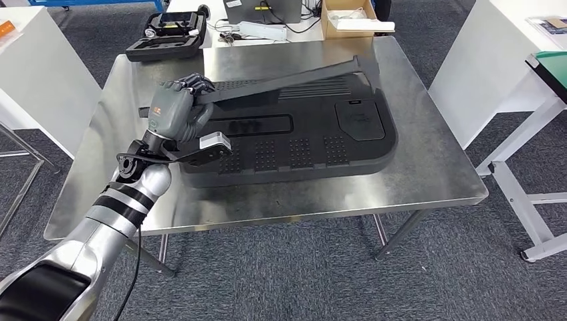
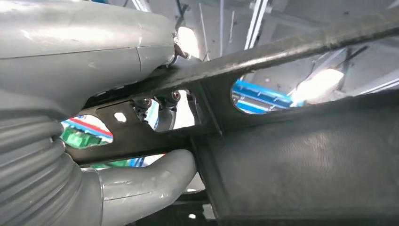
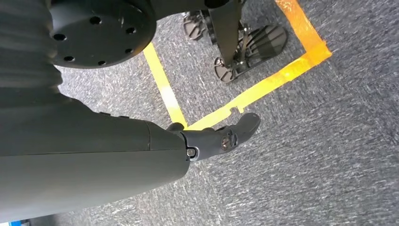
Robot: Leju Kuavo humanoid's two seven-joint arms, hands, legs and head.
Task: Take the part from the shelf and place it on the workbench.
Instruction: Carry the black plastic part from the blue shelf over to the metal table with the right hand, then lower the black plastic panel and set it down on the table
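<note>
A large black plastic panel (image 1: pixel 301 134) lies flat on the steel workbench (image 1: pixel 428 167), with a long black bar (image 1: pixel 287 80) rising at a slant along its far side. My left hand (image 1: pixel 175 110) grips the left end of that bar. Up close in the left wrist view, the bar (image 2: pixel 282 47) runs between the grey thumb (image 2: pixel 146 181) and the fingers (image 2: pixel 157 101), which wrap around it. My right hand (image 3: pixel 221 136) hangs over the grey carpet, fingers extended with nothing in them.
An open black case (image 1: pixel 166 37) sits at the bench's far left corner. Behind the bench stands a cardboard box (image 1: pixel 351 17) with cables. White tables (image 1: pixel 495 60) flank both sides. Yellow tape (image 3: pixel 263 82) marks the floor.
</note>
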